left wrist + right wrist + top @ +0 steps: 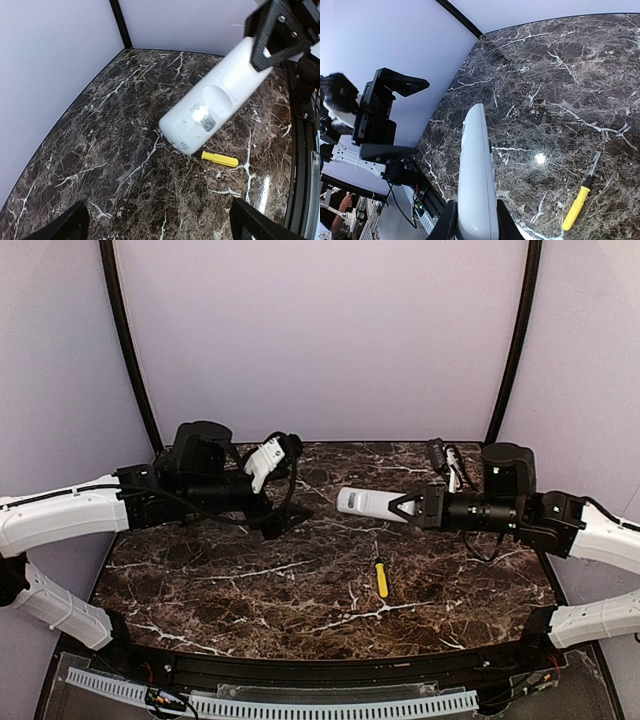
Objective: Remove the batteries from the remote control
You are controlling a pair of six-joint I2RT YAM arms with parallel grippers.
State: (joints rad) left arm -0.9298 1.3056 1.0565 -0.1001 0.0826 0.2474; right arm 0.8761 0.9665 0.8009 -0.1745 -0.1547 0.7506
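Remote [365, 502] hanging above the table [250, 580], clamped in the right gripper [400, 508], left gripper [160, 227] spread wide and empty nearby, no batteries visible anywhere, so unloading looks barely begun.

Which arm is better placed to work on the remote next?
Probably left. The right gripper is shut on the remote, holding it up; the left gripper is open, empty and facing it.

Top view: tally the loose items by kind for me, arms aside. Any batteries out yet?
Remote: 1, held in the right fingers
Screwdriver, yellow handle: 1, lying on the table
Batteries: 0 in view
Total: 2
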